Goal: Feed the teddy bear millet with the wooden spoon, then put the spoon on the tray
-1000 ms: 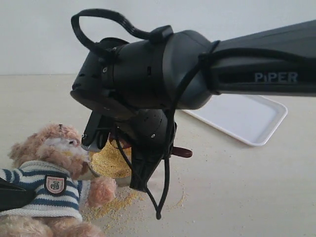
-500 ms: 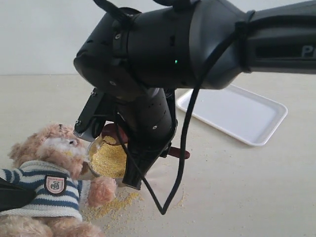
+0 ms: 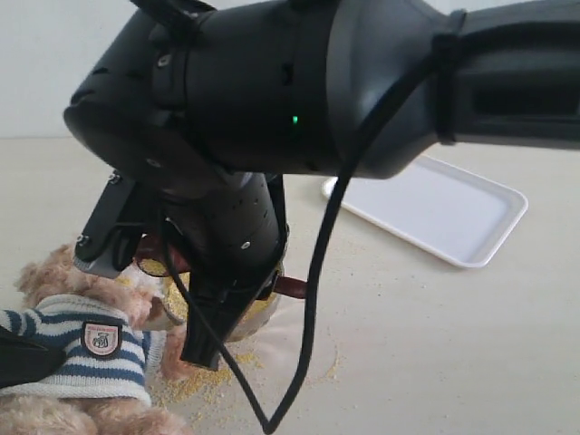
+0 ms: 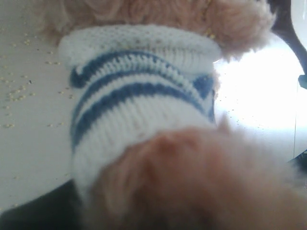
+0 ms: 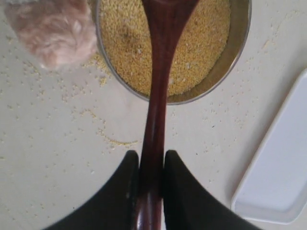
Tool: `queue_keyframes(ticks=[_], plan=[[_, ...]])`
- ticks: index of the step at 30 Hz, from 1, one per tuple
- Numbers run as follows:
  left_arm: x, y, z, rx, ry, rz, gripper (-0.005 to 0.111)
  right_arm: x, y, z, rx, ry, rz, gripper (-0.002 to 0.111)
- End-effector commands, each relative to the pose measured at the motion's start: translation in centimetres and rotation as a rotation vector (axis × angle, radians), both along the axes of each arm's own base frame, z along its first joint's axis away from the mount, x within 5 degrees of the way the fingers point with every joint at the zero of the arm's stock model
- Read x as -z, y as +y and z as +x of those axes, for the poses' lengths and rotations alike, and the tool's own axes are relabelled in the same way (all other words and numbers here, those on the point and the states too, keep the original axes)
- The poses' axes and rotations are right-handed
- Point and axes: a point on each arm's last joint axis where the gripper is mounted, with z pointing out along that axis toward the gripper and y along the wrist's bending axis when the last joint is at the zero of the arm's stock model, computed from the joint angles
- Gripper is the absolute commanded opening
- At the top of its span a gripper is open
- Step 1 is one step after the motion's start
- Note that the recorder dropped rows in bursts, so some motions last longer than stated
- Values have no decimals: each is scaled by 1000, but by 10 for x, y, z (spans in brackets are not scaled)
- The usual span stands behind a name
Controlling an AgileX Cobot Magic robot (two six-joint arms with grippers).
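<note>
The teddy bear (image 3: 82, 340) sits at the lower left in its striped sweater (image 4: 139, 96), its face hidden behind my right arm. My right gripper (image 5: 151, 160) is shut on the handle of the wooden spoon (image 5: 158, 96). The spoon's bowl reaches over the millet (image 5: 201, 43) in the steel bowl (image 5: 240, 33), close to the bear's head. The handle's end (image 3: 292, 288) sticks out behind the wrist. My left gripper (image 3: 27, 355) shows only as a dark piece against the bear's side; fur fills its wrist view, so it grips the bear. The white tray (image 3: 453, 217) lies at the back right.
Loose millet (image 3: 190, 385) is scattered on the pale table in front of the bowl and the bear. A furry paw (image 5: 53, 28) rests beside the bowl's rim. The tray's corner (image 5: 283, 167) lies a short way from the bowl. My right arm blocks much of the exterior view.
My right arm has swung left and nearer the camera, carrying the spoon from over the bowl toward the bear's head. The bear's face is now covered. The left gripper has not moved.
</note>
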Motion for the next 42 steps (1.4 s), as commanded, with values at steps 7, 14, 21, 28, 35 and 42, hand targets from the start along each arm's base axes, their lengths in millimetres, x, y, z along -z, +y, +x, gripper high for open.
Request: queue_keyframes(ticks=[7, 14, 21, 28, 35, 42], plan=[[-1, 0, 1, 0, -3, -18, 5, -11, 26, -4, -62, -44, 49, 8], [-1, 0, 1, 0, -3, -18, 5, 5, 41, -3, -120, -104, -17, 8], [-1, 0, 1, 0, -3, -18, 5, 10, 54, -14, -190, -268, -106, 8], [-1, 0, 1, 0, -3, -18, 5, 13, 59, -28, -227, -367, -139, 8], [-1, 0, 1, 0, -3, -18, 5, 27, 52, -38, -227, -382, -180, 8], [-1, 0, 1, 0, -3, -18, 5, 19, 49, -39, -145, -390, -110, 8]])
